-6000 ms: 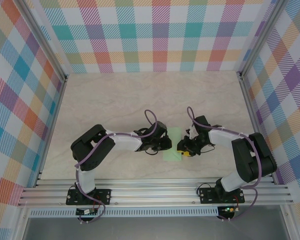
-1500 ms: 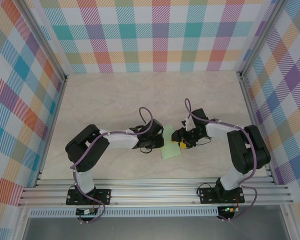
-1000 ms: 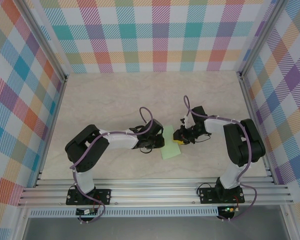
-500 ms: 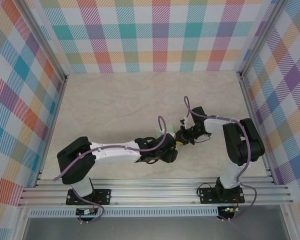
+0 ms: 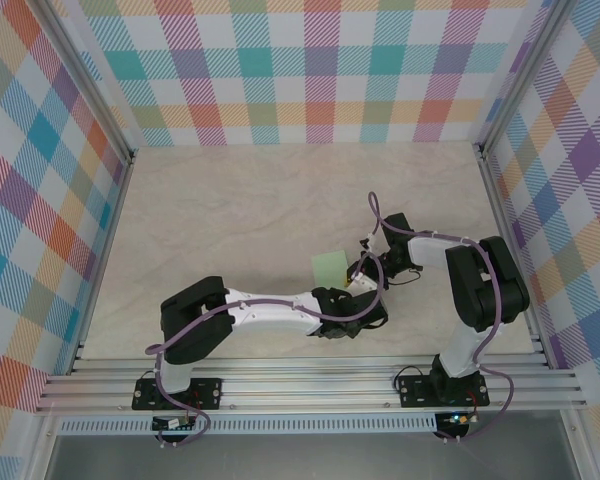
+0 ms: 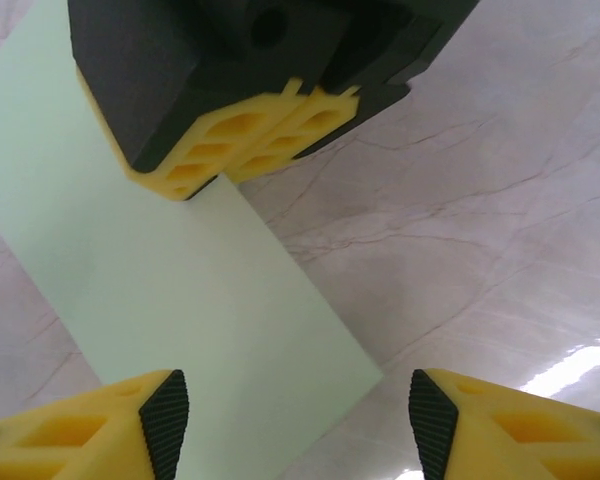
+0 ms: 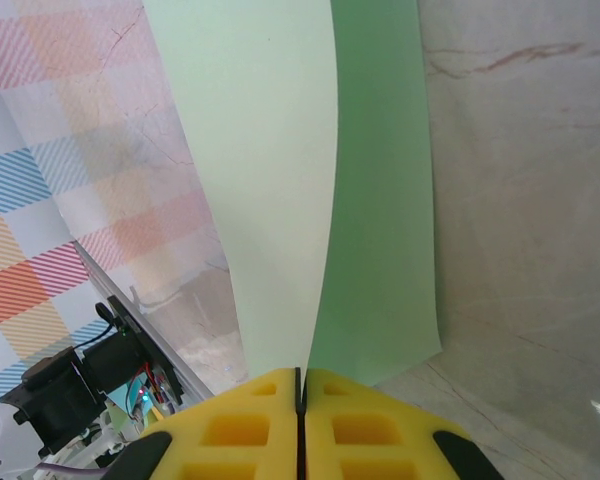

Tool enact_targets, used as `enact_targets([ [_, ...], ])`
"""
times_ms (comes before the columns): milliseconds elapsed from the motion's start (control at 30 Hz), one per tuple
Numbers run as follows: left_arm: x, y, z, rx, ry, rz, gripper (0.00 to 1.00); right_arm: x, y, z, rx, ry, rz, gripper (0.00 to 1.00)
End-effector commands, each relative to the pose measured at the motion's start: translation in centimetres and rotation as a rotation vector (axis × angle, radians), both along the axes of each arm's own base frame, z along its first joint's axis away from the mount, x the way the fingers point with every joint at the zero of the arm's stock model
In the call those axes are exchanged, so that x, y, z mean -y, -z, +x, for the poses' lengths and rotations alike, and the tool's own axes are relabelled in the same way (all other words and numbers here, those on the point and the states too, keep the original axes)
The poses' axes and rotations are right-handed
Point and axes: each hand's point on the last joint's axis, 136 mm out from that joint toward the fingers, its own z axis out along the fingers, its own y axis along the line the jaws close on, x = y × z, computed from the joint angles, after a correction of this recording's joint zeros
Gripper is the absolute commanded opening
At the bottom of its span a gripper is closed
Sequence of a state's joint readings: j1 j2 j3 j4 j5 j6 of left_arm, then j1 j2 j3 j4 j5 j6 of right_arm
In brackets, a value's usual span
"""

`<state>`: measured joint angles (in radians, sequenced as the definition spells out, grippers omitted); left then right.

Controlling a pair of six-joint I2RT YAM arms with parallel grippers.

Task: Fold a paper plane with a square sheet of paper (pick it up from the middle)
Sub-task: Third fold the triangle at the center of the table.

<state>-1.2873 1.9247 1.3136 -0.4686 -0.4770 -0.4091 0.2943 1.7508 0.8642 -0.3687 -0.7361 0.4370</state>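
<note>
The square sheet of paper is pale mint green and lies left of my right gripper. In the right wrist view that gripper is shut on the paper's near edge. From the pads the paper spreads away in two faces, one pale and one greener. In the left wrist view the paper runs diagonally over the marble table, with the right gripper's yellow pads on its far edge. My left gripper is open, its fingertips astride the paper's near corner and not touching it. From above, the left gripper sits just near of the right one.
The marble tabletop stretches wide behind and to the left of both grippers. Checked walls close the back and sides. An aluminium rail runs along the near edge by the arm bases.
My left arm swung right and toward the near edge, off the paper, and its jaws opened. The right gripper closed on the paper, which shifted slightly back.
</note>
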Motion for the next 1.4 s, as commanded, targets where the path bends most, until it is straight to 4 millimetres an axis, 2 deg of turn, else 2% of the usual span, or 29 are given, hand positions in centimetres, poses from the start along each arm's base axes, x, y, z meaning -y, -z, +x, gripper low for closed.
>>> enact_targets([
  [0,-0.3,-1.0,0.5,0.068,-0.009,0.041,0.55,-0.2,-0.5,0.1,-0.02,-0.001,0.025,0.08],
  [67,-0.2,-1.3,0.7,0.08,-0.014,0.031,0.43,-0.1,-0.4,0.0,-0.021,-0.004,0.021,0.09],
  [200,-0.1,-1.8,0.8,0.089,-0.012,0.001,0.27,0.1,-0.3,-0.2,-0.02,-0.009,0.007,0.1],
  [400,-0.2,-1.7,0.7,0.042,-0.005,-0.066,0.11,0.3,0.0,-0.4,-0.026,-0.011,-0.01,0.11],
  [500,-0.3,-1.5,0.5,-0.006,0.006,-0.117,0.08,0.3,-0.1,-0.4,-0.025,-0.011,-0.011,0.12],
  [700,-0.3,-1.1,0.8,-0.135,0.039,-0.275,0.05,0.7,-1.0,-0.2,0.009,-0.007,-0.038,0.23],
  [767,-0.3,-0.8,0.8,-0.186,0.052,-0.321,0.05,1.3,-1.3,0.1,0.036,0.002,-0.086,0.3],
  [900,-0.7,-0.1,0.8,-0.241,0.054,-0.355,0.05,2.5,-2.1,0.7,0.091,0.027,-0.171,0.34],
  [1100,-0.8,0.3,1.2,-0.285,0.055,-0.399,0.06,1.5,-3.6,2.0,0.132,0.014,-0.128,0.25],
  [1367,-1.3,0.4,1.7,-0.32,0.052,-0.436,0.06,-0.9,-2.3,3.3,0.09,-0.05,-0.09,0.19],
])
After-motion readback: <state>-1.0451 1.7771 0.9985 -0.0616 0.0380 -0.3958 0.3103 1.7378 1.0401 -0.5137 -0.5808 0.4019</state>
